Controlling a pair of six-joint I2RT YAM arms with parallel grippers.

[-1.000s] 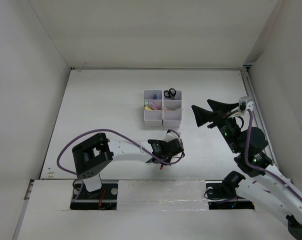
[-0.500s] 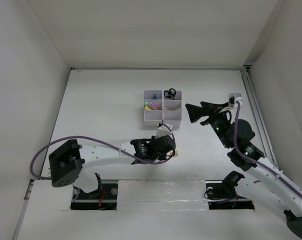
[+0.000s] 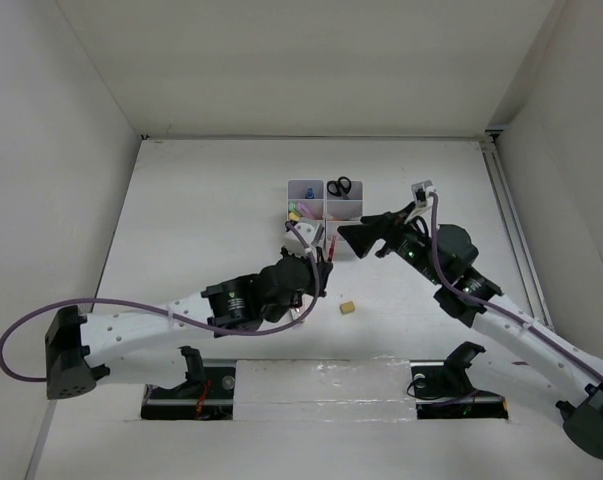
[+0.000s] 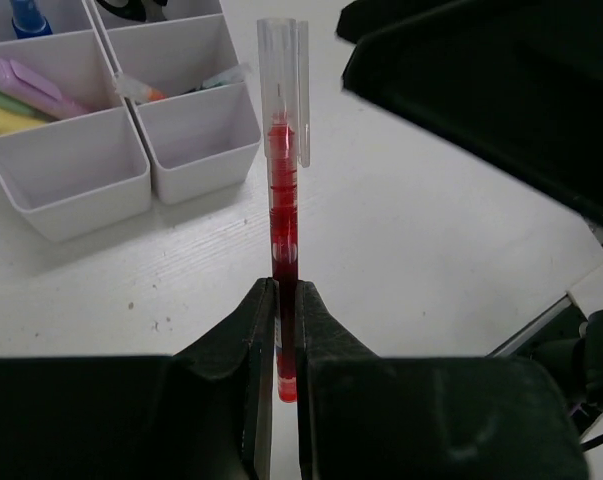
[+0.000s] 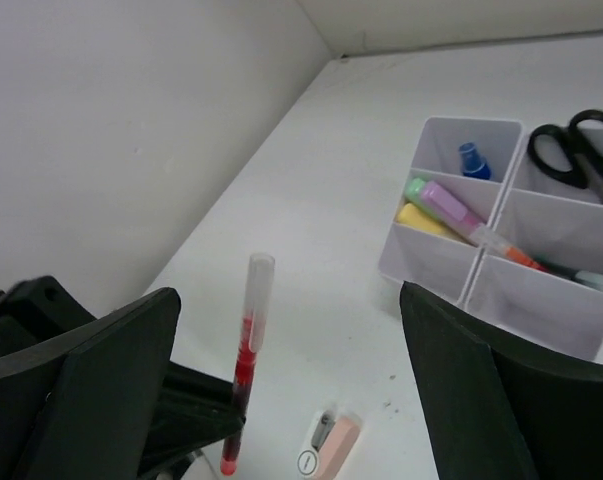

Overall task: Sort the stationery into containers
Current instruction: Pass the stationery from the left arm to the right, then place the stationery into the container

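My left gripper (image 4: 286,290) is shut on a red pen (image 4: 283,215) with a clear cap, held upright just in front of the white organiser (image 4: 91,200). In the top view the left gripper (image 3: 316,268) is just near of the organiser (image 3: 307,236). My right gripper (image 3: 349,240) is open wide right beside the pen (image 5: 243,355), its fingers (image 5: 91,400) apart on either side and not touching it. The organiser (image 5: 436,275) holds scissors (image 5: 571,140), a blue-capped tube (image 5: 469,160), a pink and green marker (image 5: 443,200) and pens.
A tan eraser cube (image 3: 348,308) lies on the table near of the grippers. A pink stapler (image 5: 333,445) lies on the table below the right gripper. The two near compartments of the organiser look empty (image 4: 76,165).
My left arm has swung forward from the near edge toward the organiser, carrying the red pen. My right gripper has moved left to meet it. The eraser cube now shows.
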